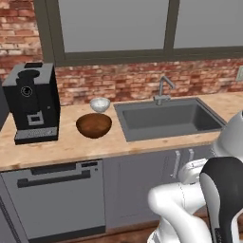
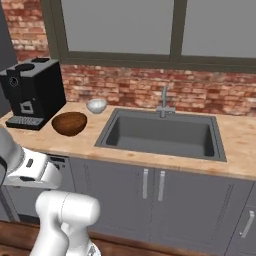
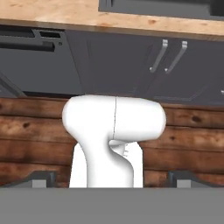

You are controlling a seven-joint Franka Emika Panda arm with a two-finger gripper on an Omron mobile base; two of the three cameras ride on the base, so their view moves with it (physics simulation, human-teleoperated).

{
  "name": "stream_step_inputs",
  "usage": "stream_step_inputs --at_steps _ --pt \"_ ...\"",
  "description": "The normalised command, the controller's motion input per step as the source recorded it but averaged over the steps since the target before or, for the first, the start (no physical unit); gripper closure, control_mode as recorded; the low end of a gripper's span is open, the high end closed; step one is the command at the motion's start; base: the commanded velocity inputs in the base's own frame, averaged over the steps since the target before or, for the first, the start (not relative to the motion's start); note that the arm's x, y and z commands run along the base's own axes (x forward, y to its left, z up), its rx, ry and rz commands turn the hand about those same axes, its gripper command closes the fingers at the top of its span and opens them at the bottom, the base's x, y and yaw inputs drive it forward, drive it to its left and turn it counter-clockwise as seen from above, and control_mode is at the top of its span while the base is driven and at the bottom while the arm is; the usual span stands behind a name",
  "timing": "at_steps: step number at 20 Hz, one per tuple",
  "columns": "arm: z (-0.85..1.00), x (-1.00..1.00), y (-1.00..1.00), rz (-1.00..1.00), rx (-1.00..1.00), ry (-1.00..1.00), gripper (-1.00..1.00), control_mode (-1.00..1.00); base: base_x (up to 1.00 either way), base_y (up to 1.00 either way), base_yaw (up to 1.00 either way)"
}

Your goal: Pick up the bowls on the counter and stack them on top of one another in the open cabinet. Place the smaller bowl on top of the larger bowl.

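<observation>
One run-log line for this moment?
stage: not started | white bowl and brown bowl: on counter, beside coffee machine | end effector: open, empty

From my seat, the counter lay open in front of the brown bowl. The coffee machine crowded its left, the white bowl sat just behind, and the sink opened to its right.

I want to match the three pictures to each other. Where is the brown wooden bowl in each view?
Left base view: brown wooden bowl left of centre, on the counter, just in front of the white bowl.
Right base view: upper left, between the coffee machine and the sink.
Hand view: not in it.
Shared landmark: the sink.
</observation>
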Motion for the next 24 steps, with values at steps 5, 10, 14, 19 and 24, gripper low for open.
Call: stream_step_inputs --at_steps 5,10,14,19,24 --pt "0.0 0.0 0.0 0.0 0.0 0.0 -1.0 1.0 0.78 -0.07 0.02" --pt "0.0 0.0 0.0 0.0 0.0 0.0 -1.0 1.0 0.82 -0.14 0.06" --pt "0.0 0.0 0.0 0.0 0.0 0.0 -1.0 1.0 0.78 -0.18 0.09" --pt "0.0 0.0 0.0 0.0 0.0 0.0 -1.0 1.0 0.51 -0.18 0.1" --pt "0.0 0.01 0.0 0.0 0.0 0.0 -1.0 -1.0 0.0 -0.02 0.01"
